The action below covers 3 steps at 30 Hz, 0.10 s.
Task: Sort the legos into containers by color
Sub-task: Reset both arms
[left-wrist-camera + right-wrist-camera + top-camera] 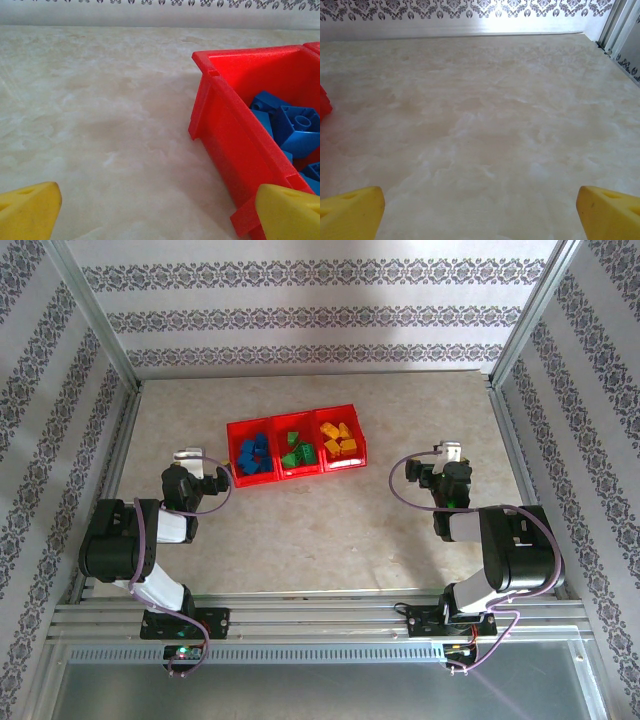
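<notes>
Top, left-wrist and right-wrist views: final stage of sorting. The containers (290, 416) are seen as one red tray of three joined open-top bins at mid-table, slightly skewed. Blue bricks (254, 455) are held in the left compartment, green bricks (298, 453) in the middle one and yellow-orange bricks (341, 438) in the right one. Every brick that can be made out lies inside a bin of its own colour, so the sorting is judged complete. No further pick appears to be called for, at most a check and a withdrawal of both arms.

The left gripper (193, 468) is placed just beside the tray's left wall, its yellow fingertips (30, 207) spread wide with nothing between them. The right gripper (447, 455) is placed well apart from the tray to the right, likewise fully spread and empty (480, 210).

The bin wall (235, 145) is shown as glossy moulded plastic with a stepped rim. The blue bricks (287, 125) are hard and angular, one showing a hollow tube underneath. The table (300, 540) is a smooth, beige, marbled surface.
</notes>
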### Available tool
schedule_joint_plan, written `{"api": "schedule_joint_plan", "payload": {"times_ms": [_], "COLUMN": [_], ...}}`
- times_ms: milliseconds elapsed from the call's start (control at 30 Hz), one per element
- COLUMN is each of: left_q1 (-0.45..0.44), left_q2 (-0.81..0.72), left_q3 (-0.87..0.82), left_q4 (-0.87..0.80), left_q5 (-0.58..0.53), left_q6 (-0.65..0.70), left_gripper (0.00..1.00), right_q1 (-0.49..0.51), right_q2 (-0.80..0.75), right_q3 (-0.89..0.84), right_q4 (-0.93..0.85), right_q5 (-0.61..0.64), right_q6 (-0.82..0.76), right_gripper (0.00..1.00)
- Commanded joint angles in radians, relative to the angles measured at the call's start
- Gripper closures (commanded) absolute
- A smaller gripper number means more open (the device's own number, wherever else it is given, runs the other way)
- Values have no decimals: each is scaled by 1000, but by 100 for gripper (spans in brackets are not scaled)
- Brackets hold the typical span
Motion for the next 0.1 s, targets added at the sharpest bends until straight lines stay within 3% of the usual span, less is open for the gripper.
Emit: {"api": "schedule_joint_plan", "payload": {"times_ms": [0, 67], "left_q1": [-10, -10], "left_q2": [-7, -8], "left_q3": [11, 11], "left_q4": [-12, -14], "left_q5": [-5, -5], "left_q6": [9, 9], "left_gripper": [1, 1], "right_q1": [9, 10], "right_q2": [1, 0], "right_q3": [14, 14], "right_q4": [19, 19], "right_q5": [16, 16], "right_q6": [-11, -10], "right_gripper": [2, 2]}}
